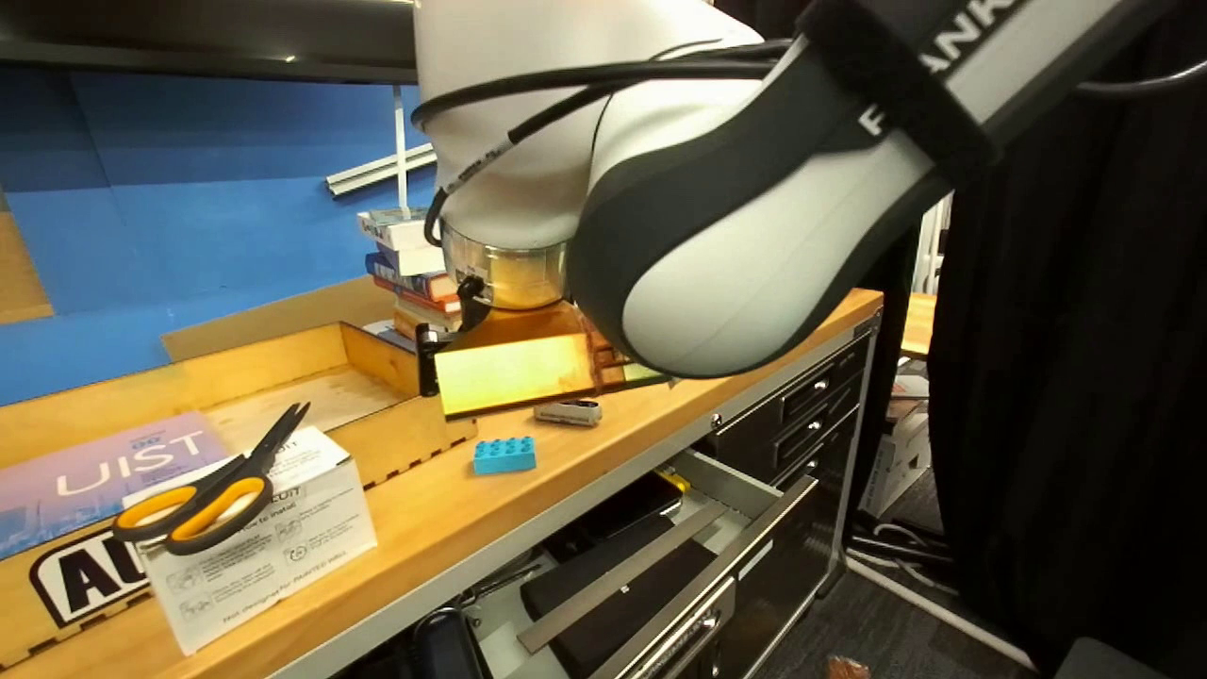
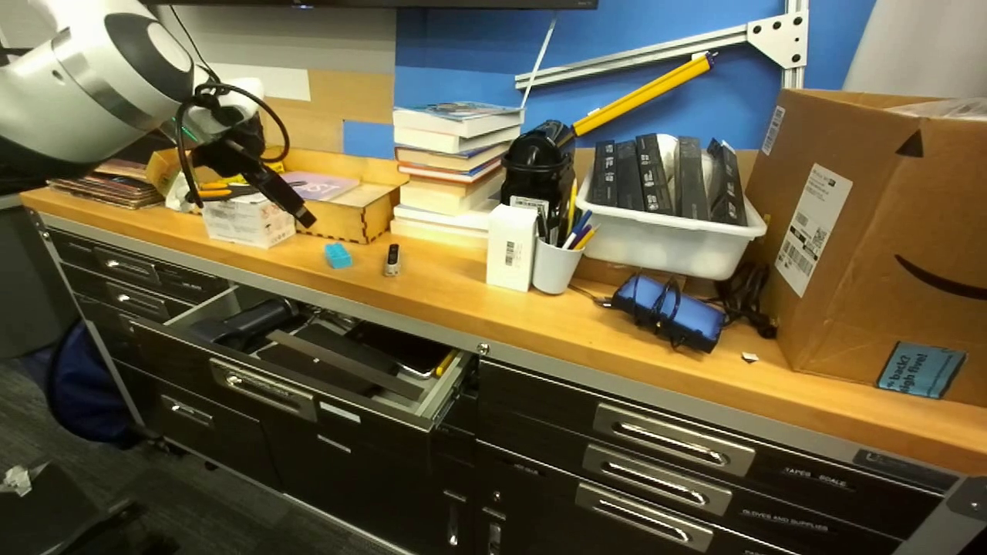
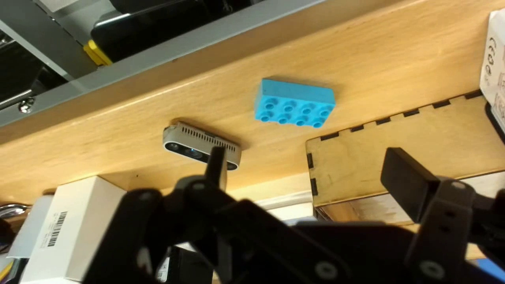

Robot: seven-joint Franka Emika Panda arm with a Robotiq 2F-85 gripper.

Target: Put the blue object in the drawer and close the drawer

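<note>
On the wooden worktop (image 2: 455, 284), blue panelling (image 1: 236, 189) behind, sits the blue block (image 3: 296, 103) — below, the drawer (image 2: 197, 358) hangs open — and the gripper (image 3: 311, 173) is spread wide!

wrist view: worktop (image 3: 394, 63) bright | faint shadow at 1 o'clock of blue block (image 3: 295, 103) | gripper (image 3: 307, 169) blurred, 6 o'clock | in an exterior view: metal handles (image 2: 655, 484) glinting, 5 o'clock
</note>
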